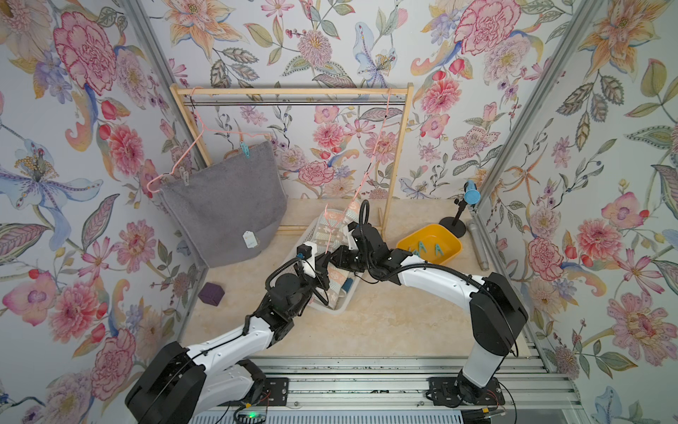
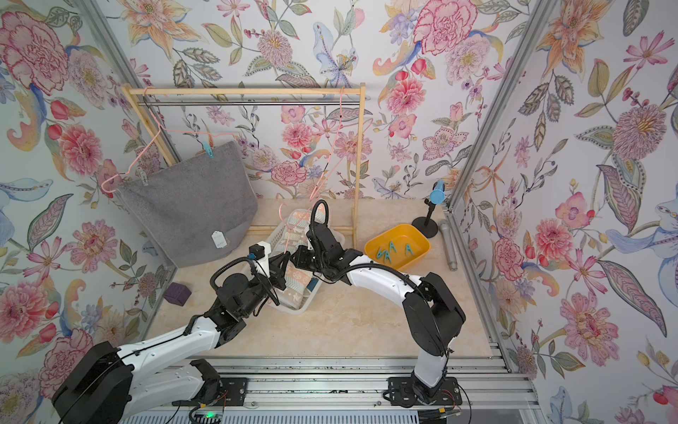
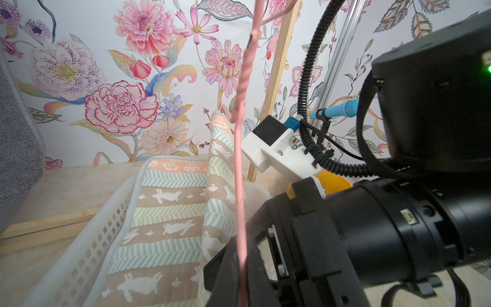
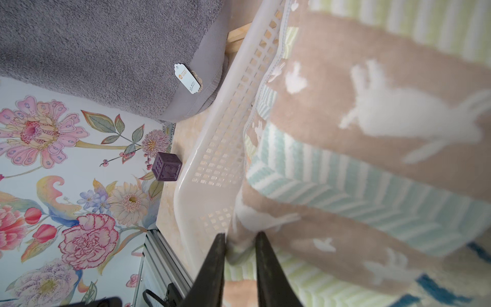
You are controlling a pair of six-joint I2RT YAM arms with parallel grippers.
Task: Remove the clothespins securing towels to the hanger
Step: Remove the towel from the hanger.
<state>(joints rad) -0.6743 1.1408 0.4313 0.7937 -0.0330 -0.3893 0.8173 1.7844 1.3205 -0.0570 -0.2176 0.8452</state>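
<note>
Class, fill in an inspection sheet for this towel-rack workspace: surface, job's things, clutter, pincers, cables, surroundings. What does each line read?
Surface: beige marbled tabletop, no spills seen.
Job's things: grey towel hangs at the rack, pinned by a teal clothespin and a pale clothespin; striped towel in the white basket; several loose clothespins in the yellow tray.
Clutter: purple cube, blue microphone on a stand, silver cylinder.
Pincers: left pincer shut on a pink hanger; right pincer at the striped towel, fingers slightly apart, grip unclear.
Cables: black conduit loops near the pink hanger.
Surroundings: floral walls, aluminium frame.
</note>
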